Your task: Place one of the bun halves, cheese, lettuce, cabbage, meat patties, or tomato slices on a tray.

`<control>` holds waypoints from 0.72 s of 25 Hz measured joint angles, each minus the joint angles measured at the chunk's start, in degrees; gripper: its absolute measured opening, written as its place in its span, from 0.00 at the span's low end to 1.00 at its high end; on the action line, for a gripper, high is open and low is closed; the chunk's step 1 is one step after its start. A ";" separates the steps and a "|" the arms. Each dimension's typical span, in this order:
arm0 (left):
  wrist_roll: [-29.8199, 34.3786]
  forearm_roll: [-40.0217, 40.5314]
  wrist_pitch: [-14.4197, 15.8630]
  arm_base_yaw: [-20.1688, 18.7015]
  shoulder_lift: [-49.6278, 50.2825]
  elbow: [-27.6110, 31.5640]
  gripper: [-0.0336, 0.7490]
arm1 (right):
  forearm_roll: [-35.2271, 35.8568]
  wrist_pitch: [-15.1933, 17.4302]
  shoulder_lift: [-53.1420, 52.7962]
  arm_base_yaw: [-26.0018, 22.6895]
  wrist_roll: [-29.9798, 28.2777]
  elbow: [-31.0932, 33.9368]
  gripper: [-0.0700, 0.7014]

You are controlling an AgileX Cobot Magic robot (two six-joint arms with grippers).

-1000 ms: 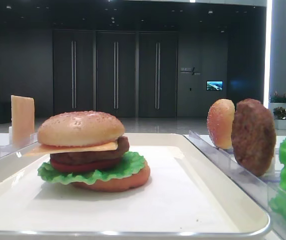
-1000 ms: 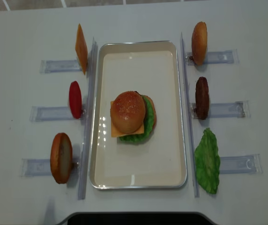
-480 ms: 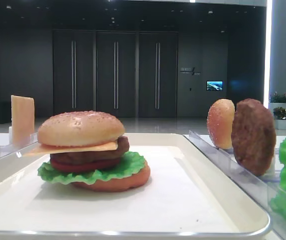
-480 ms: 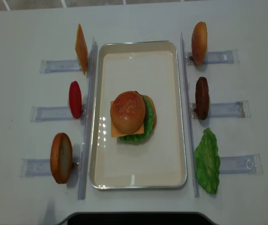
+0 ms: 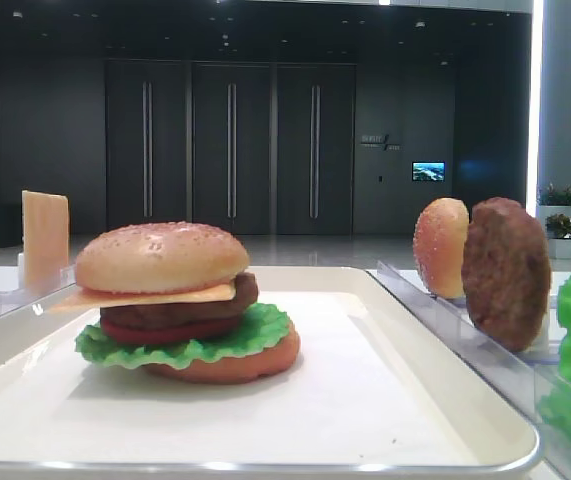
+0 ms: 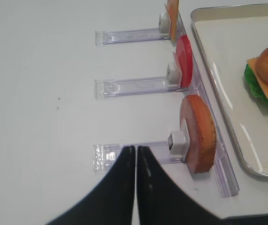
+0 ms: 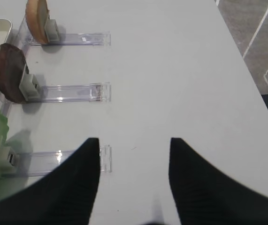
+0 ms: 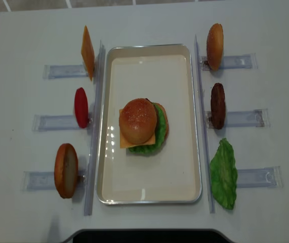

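Cream-white tray [image 8: 149, 192] sits in the middle of the table [image 8: 28, 30] with a full burger stacked on it: sesame bun top [image 8: 138, 120], a cheese slice [image 5: 180, 295] poking out under it, then patty, tomato, lettuce leaf [image 5: 235, 338] and the flat orange bottom bun. Compared with the shots from a second ago and half a second ago, nothing on the table has moved, burger and all the spares sit exactly where they were.

Spares stand on edge in the clear racks either side of the tray. Left side, far to near: a cheese square [image 8: 87, 52], a tomato slice [image 8: 81, 107], a bun half [image 8: 66, 170]. Right side: another sesame bun [image 8: 215, 46], a meat patty [image 8: 217, 105], and a loose lettuce leaf [image 8: 223, 174] (that one lies flatter than the rest).

The left gripper [image 6: 136, 154] has its two black fingers pressed together with nothing between them, hovering over the near end of the rack by the bun half. The right gripper [image 7: 134, 159] has its fingers spread wide apart over bare table, just beside the end of the lettuce rack, holding nothing.

Writing: there's a small sign on the dark back wall in the low view, too small to read.
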 joint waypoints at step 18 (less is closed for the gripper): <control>0.00 0.00 0.00 0.00 0.00 0.00 0.04 | 0.00 -0.15 0.00 0.00 0.05 0.00 0.49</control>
